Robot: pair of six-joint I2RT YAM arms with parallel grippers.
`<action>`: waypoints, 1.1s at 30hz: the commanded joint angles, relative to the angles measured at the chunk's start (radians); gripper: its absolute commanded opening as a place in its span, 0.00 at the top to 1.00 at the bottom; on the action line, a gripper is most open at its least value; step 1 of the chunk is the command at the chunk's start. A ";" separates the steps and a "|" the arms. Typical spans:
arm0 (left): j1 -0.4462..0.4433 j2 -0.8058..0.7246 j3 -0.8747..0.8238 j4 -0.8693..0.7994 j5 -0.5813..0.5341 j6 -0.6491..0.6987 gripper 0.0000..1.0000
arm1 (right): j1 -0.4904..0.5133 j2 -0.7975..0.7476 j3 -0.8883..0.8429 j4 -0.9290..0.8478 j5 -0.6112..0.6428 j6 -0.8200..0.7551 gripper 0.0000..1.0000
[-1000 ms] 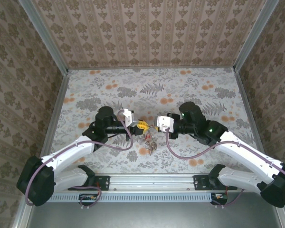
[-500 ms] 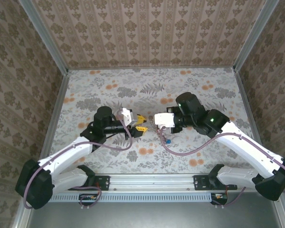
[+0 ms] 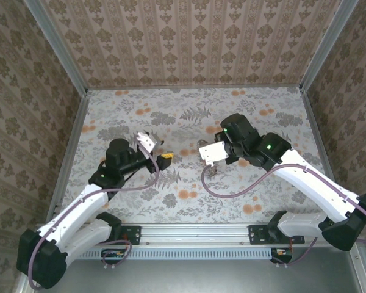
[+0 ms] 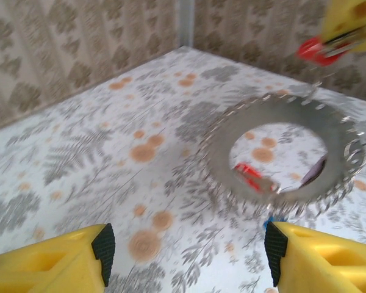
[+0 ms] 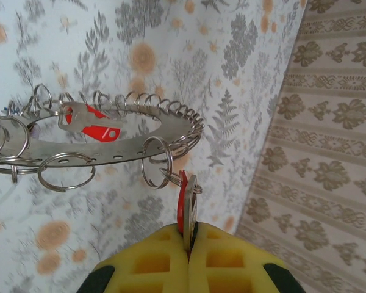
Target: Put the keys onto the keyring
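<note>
Top camera, fixed high behind the arm bases (image 3: 119, 231), looked down over the whole table (image 3: 189, 110). Left wrist camera faced low across it; right wrist camera looked steeply down, close. All shared the keyring (image 3: 209, 170) (image 4: 280, 110) (image 5: 110, 154).

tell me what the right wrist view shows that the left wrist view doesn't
Right wrist: the small loop linking the keyring to the red-tagged key in the right gripper, jaws shut. Left wrist: the left gripper, jaws wide apart, empty. Both: the ring of loops, the right gripper clamping that key, another red-tagged key inside the ring, the floral table.
</note>
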 commanded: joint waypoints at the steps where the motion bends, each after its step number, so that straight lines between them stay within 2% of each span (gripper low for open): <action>1: 0.042 -0.015 -0.016 -0.071 -0.122 -0.100 0.28 | 0.010 0.014 0.025 0.019 0.135 -0.141 1.00; 3: 0.082 -0.009 -0.016 -0.089 -0.159 -0.145 0.25 | 0.013 0.023 0.031 0.022 0.174 -0.184 1.00; 5: 0.120 0.001 -0.010 -0.125 -0.221 -0.201 0.18 | 0.017 0.028 0.033 0.039 0.213 -0.234 1.00; 8: 0.169 0.019 0.006 -0.177 -0.261 -0.271 0.00 | 0.023 0.031 0.054 0.053 0.245 -0.276 1.00; 17: 0.218 0.026 0.021 -0.279 -0.437 -0.396 0.00 | 0.082 0.083 0.097 0.072 0.188 -0.212 1.00; 21: 0.273 0.022 0.038 -0.327 -0.441 -0.450 0.00 | 0.135 0.160 0.158 0.049 0.189 -0.142 1.00; 26: 0.359 0.022 0.059 -0.404 -0.418 -0.559 0.00 | 0.184 0.303 0.314 -0.034 0.171 0.021 1.00; 33: 0.442 0.007 0.042 -0.409 -0.328 -0.589 0.00 | 0.227 0.429 0.453 -0.035 0.035 0.285 1.00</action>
